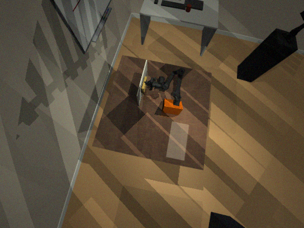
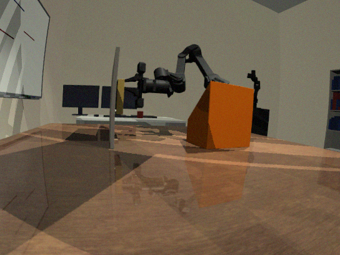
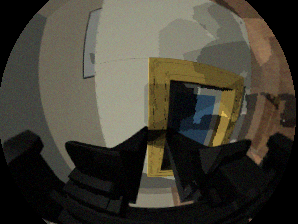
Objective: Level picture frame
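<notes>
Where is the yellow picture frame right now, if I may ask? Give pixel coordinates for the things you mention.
In the exterior view, the yellow picture frame (image 1: 144, 85) (image 2: 120, 97) (image 3: 159, 95) is left of centre, between the upright gray panel (image 1: 142, 81) (image 2: 114, 103) and the gripper (image 1: 146, 83) (image 2: 125, 85) (image 3: 156, 129), which is shut on it.

Brown tabletop (image 1: 156, 139) (image 2: 187, 228), glossy, sits below the fingers. Orange block (image 1: 172, 109) (image 2: 231, 117) on it, behind the fingers, arm mounted on top. Thin upright panel (image 1: 143, 81) (image 2: 113, 103) stands on it, just ahead of the fingers. Pale rectangle (image 1: 177, 141) lies flat, well apart from them.
</notes>
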Robot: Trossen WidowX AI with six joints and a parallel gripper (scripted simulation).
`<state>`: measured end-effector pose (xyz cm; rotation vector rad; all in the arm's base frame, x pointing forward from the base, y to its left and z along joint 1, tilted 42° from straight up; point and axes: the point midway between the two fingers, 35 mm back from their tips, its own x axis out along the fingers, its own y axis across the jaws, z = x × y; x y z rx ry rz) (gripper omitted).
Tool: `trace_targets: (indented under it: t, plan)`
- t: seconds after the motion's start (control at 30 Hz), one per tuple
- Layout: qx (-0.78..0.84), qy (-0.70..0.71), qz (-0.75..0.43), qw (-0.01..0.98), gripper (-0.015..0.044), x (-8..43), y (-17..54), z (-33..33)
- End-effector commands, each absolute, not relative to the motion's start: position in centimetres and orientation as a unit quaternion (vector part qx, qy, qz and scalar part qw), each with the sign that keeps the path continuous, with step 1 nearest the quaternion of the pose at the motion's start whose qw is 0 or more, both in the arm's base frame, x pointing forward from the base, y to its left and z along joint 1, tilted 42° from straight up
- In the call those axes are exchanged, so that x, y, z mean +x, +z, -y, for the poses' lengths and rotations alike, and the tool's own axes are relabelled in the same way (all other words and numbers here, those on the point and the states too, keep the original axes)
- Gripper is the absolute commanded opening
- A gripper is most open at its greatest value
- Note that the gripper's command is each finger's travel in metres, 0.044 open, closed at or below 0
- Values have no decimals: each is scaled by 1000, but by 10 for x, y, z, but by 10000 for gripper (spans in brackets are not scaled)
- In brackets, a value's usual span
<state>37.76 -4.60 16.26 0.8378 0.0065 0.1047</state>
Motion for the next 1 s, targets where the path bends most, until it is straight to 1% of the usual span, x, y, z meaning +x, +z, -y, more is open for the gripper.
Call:
trace_targets:
  t: [0.0, 0.33, 0.43, 0.5, 0.7, 0.77, 0.97]
  plan:
    - [395, 51, -2, 917, 0, 378, 163, 46]
    - [404, 51, -3, 913, 260, 378, 163, 46]
    - [404, 51, -3, 913, 260, 378, 163, 46]
    - [409, 51, -3, 911, 260, 369, 164, 49]
    - [455, 53, -7, 889, 260, 295, 161, 58]
    - [465, 53, -8, 884, 260, 280, 157, 58]
    - [462, 51, -5, 885, 260, 283, 161, 61]
